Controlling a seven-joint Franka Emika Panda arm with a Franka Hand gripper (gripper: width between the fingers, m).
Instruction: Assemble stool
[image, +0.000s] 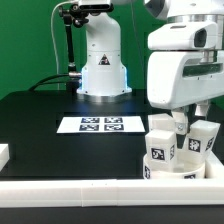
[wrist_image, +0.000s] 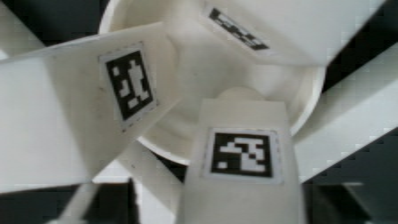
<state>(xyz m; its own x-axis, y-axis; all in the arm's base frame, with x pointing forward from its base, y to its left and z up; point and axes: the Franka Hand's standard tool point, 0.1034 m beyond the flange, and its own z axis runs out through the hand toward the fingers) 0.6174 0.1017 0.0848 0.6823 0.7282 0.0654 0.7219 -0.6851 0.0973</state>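
The stool's round white seat lies at the front of the exterior view's right, with three tagged white legs standing on it. My gripper hangs low over the legs, with the right-hand leg between its fingers. In the wrist view the tagged legs fill most of the frame, with the seat behind them. One tagged leg runs straight toward the camera and another tagged leg stands beside it. The fingertips are hidden by the legs, so I cannot see whether they press on the right-hand leg.
The marker board lies on the black table in front of the arm's white base. A white rail runs along the front edge, and a white block sits at the exterior view's left edge.
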